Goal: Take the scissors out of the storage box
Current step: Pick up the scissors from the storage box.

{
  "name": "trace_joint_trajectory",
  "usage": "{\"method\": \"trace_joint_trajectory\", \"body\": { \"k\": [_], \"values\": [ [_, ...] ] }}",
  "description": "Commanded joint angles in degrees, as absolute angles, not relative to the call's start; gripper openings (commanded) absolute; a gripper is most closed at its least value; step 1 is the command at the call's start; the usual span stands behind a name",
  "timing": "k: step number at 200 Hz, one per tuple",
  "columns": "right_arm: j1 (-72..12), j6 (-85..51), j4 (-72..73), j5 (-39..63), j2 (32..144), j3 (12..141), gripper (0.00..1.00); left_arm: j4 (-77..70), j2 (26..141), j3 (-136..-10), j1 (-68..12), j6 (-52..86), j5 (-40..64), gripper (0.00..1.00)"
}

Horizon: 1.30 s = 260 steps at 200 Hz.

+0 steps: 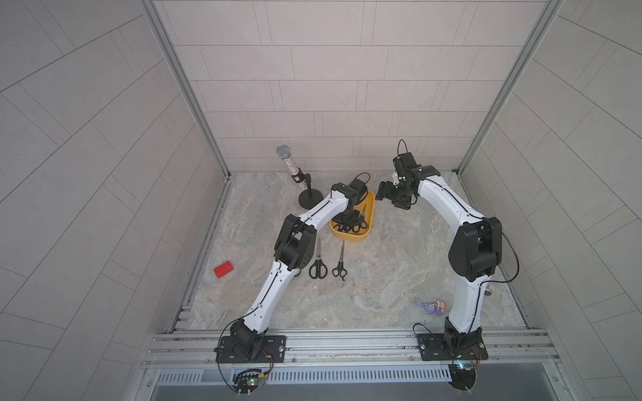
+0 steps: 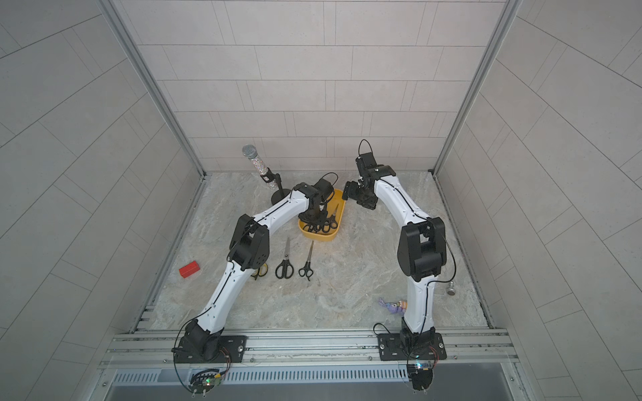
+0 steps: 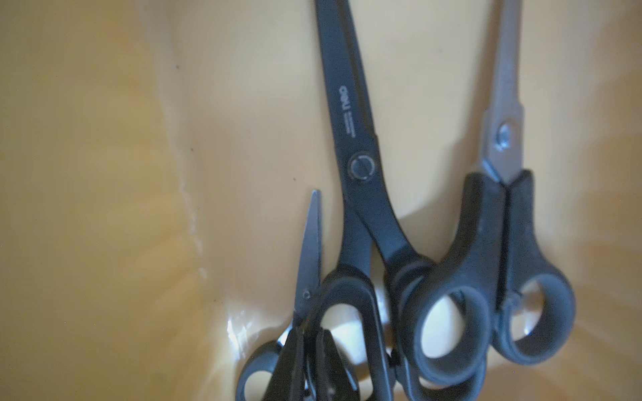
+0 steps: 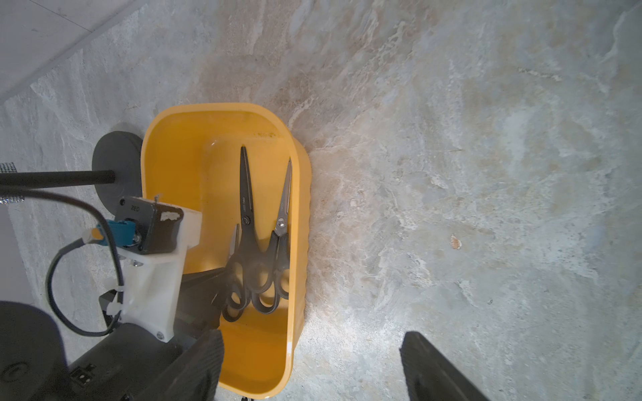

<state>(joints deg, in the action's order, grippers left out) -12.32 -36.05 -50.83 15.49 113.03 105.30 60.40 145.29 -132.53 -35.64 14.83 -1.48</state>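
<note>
A marbled grey-beige worktop [image 1: 382, 270] lies under soft, even light. Behind the worktop rises a back wall [image 1: 330, 86] of pale grey rectangular panels. Matching side walls [image 1: 87, 156] flank the worktop, joined by aluminium corner posts [image 1: 186, 86]. Along the worktop's near edge run aluminium rails [image 1: 347, 342] and a slotted vent strip [image 1: 347, 376].

Yellow-handled scissors [image 2: 264, 270] mostly hidden behind left arm [image 2: 250, 246], small scissors [image 3: 310, 250] handles cut by left wrist view's edge

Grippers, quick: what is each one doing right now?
Left gripper: jaws shut on large black-bladed scissors.
Right gripper: jaws open, holding nothing.
</note>
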Motion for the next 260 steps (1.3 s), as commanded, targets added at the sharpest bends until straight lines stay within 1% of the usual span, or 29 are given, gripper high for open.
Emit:
{"method": "trace_joint_trajectory", "body": {
  "k": [1,39,103,181,213,233,260],
  "values": [
    [-12.0,-35.7,-51.4,15.4,110.7,104.6,0.85,62.4,147.7,-133.0,-35.3,14.4,-1.3,0.0],
    [-12.0,-35.7,-51.4,15.4,110.3,104.3,0.85,62.1,146.8,-134.7,-35.3,14.1,-3.6,0.0],
    [-12.0,-35.8,-50.9,16.0,110.0,103.7,0.86,60.9,140.4,-135.8,-35.3,13.0,-7.6,0.0],
    [-13.3,-35.7,-48.8,16.3,113.7,104.2,0.83,60.1,134.6,-132.1,-34.8,13.6,-9.3,0.0],
    [-14.2,-36.0,-48.6,15.9,116.3,105.0,0.79,60.0,132.0,-130.4,-34.7,13.4,-8.2,0.0],
    [-14.6,-36.5,-47.9,15.7,117.5,104.9,0.75,59.2,129.8,-127.6,-34.7,13.4,-8.3,0.0],
    [-15.2,-36.6,-47.5,15.1,119.5,105.5,0.64,57.8,127.0,-123.3,-34.3,13.9,-7.8,0.0]
  ]
}}
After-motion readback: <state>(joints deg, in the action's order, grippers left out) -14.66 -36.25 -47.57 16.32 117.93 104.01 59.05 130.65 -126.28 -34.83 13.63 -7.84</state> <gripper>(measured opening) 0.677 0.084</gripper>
